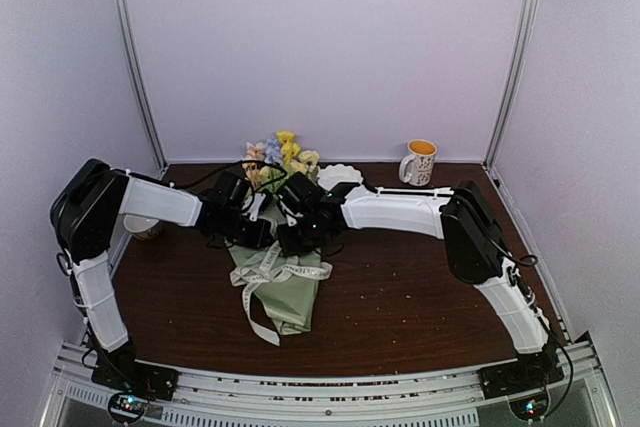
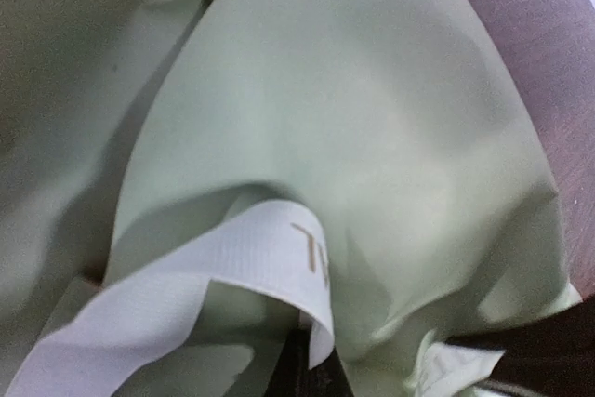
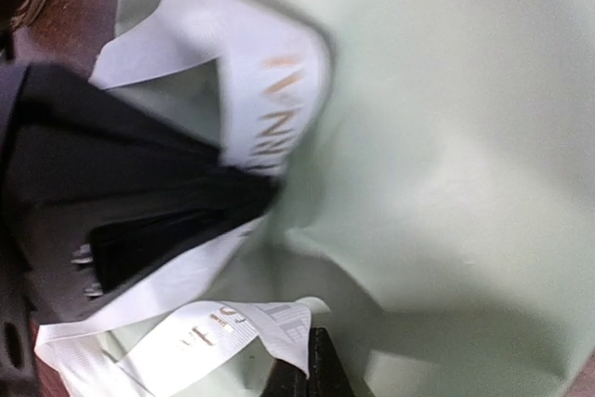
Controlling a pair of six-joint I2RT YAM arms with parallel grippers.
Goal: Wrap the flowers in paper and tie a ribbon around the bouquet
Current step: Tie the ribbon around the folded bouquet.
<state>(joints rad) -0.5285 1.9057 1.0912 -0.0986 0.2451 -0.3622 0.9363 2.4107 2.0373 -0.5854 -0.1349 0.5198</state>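
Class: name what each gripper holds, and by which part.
Both seem to pinch the ribbon: left gripper its loop, right gripper a printed tail.

i sit in a small booth. the worktop (image 1: 420, 297) is dark brown wood with a dull sheen and a scatter of pale specks. a plain, pale lilac back wall (image 1: 330, 47) rises behind it, and the left wall (image 1: 50, 77) and right wall (image 1: 590, 97) match it. a slim metal left post (image 1: 135, 57) and right post (image 1: 515, 57) stand in the far corners. a ribbed aluminium rail (image 1: 330, 392) runs along the near edge. the light is soft and even, and the shadows are faint.
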